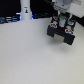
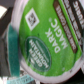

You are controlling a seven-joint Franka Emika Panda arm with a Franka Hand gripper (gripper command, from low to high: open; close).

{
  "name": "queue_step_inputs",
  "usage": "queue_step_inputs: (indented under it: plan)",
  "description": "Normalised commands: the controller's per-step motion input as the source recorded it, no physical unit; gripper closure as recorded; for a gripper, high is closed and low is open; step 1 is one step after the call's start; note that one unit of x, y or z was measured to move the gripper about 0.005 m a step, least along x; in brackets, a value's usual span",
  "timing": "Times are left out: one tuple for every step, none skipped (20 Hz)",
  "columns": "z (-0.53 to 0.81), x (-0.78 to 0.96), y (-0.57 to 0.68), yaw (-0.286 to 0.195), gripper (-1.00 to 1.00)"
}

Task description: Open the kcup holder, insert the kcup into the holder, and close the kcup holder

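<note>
The kcup [image 2: 47,42] fills the wrist view: a whitish cup with a green top printed "Dark Magic". A teal finger pad [image 2: 11,50] presses its one side and a dark finger sits at the other. In the exterior view my gripper [image 1: 59,23] hangs at the upper right, shut on the kcup. The holder is not in view. I cannot tell whether the holder is open or shut. The kcup itself is too small to make out in the exterior view.
A tall white bottle-like post [image 1: 25,11] stands at the back toward the exterior view's left, in front of dark blue equipment [image 1: 10,19]. The white table [image 1: 27,57] stretches across the front and the exterior view's left.
</note>
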Motion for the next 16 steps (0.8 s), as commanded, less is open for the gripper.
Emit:
queue_step_inputs:
  plan:
    - [-0.19, 0.02, 0.05, 0.015, 1.0]
    - [-0.19, 0.04, 0.06, 0.018, 1.0]
    - [-0.13, 0.03, 0.1, 0.029, 1.0]
    - [-0.15, 0.06, 0.13, 0.021, 1.0]
    - [-0.15, 0.05, 0.14, 0.023, 1.0]
    - [-0.18, 0.02, 0.11, 0.036, 1.0]
    - [-0.13, 0.06, 0.17, 0.027, 1.0]
    - [-0.14, 0.03, 0.14, 0.036, 1.0]
    - [-0.09, 0.07, 0.18, 0.027, 1.0]
    - [-0.07, 0.07, 0.19, 0.028, 1.0]
    - [-0.05, 0.07, 0.19, 0.03, 1.0]
    - [-0.04, 0.07, 0.18, 0.032, 1.0]
    - [-0.04, 0.1, 0.16, 0.028, -1.0]
    - [-0.01, 0.1, 0.16, 0.036, -1.0]
    - [-0.04, 0.07, 0.17, 0.028, 1.0]
    - [-0.03, 0.07, 0.18, 0.032, 1.0]
